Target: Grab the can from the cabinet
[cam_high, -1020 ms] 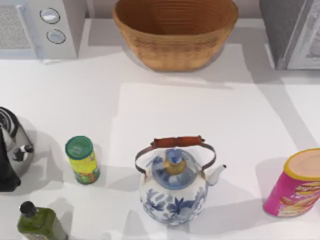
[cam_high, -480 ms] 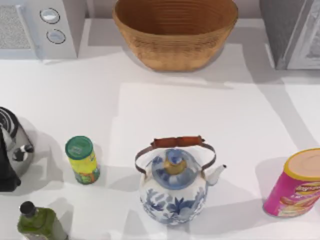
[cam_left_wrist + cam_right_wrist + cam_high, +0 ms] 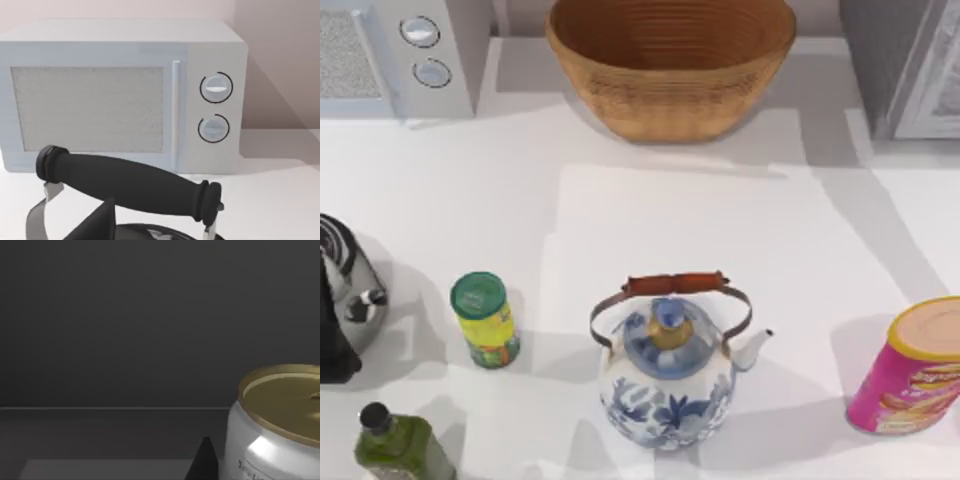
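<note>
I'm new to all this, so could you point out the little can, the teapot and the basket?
can [image 3: 280, 410]: right wrist view, on its gold top.
teapot [image 3: 668, 385]: top view, on its blue-patterned body.
basket [image 3: 670, 100]: top view, on its woven outer wall.

The right gripper's dark fingertip [image 3: 204, 460] shows in the right wrist view, just beside the can [image 3: 272, 425]; contact between them cannot be told.

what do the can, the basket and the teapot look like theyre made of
The can looks like metal: dull gold top, glossy silvery side with a bright highlight. The basket looks like woven wicker, tan and ribbed in rings. The teapot looks like glazed ceramic, white with blue flowers, though a render leaves that open.
</note>
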You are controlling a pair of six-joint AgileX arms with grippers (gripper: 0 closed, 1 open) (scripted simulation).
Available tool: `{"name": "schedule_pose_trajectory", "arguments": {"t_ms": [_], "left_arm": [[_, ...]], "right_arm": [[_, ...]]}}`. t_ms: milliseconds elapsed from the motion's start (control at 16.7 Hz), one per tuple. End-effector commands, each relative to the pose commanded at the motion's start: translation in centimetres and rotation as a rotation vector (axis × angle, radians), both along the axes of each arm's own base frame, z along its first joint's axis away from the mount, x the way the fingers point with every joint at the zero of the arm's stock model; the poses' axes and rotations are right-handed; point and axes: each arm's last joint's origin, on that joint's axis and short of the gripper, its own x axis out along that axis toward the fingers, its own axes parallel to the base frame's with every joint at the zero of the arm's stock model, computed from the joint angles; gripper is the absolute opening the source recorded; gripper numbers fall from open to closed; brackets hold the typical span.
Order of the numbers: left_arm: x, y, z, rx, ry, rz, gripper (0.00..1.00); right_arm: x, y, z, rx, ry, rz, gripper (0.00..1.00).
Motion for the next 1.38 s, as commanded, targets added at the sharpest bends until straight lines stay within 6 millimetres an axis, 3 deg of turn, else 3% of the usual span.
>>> {"name": "schedule_pose_trajectory", "arguments": {"t_ms": [180,300,420,840,1020,1140,1380], "left_arm": [[0.0,0.0,0.0,0.0,0.0,0.0,1.0],[0.0,0.0,0.0,0.0,0.0,0.0,1.0],[0.0,0.0,0.0,0.0,0.0,0.0,1.0],[0.0,0.0,0.0,0.0,0.0,0.0,1.0],[0.0,0.0,0.0,0.0,0.0,0.0,1.0],[0.0,0.0,0.0,0.0,0.0,0.0,1.0],[0.0,0.0,0.0,0.0,0.0,0.0,1.0]], "right_arm": [[-6.8,-0.5,2.2,0.005,-0.007,-0.001,0.0],[-9.7,-1.0,2.6,0.002,0.0,-0.002,0.0],[-10.8,-1.1,2.8,0.0,0.003,-0.002,0.0],[-11.3,-1.9,2.2,0.006,-0.005,-0.002,0.0],[-12.4,-3.5,0.3,0.006,-0.007,0.001,0.0],[-13.4,-4.8,-2.1,0.002,0.0,0.001,0.0],[-15.2,-7.3,-10.2,-0.015,0.046,0.002,0.0]]}}
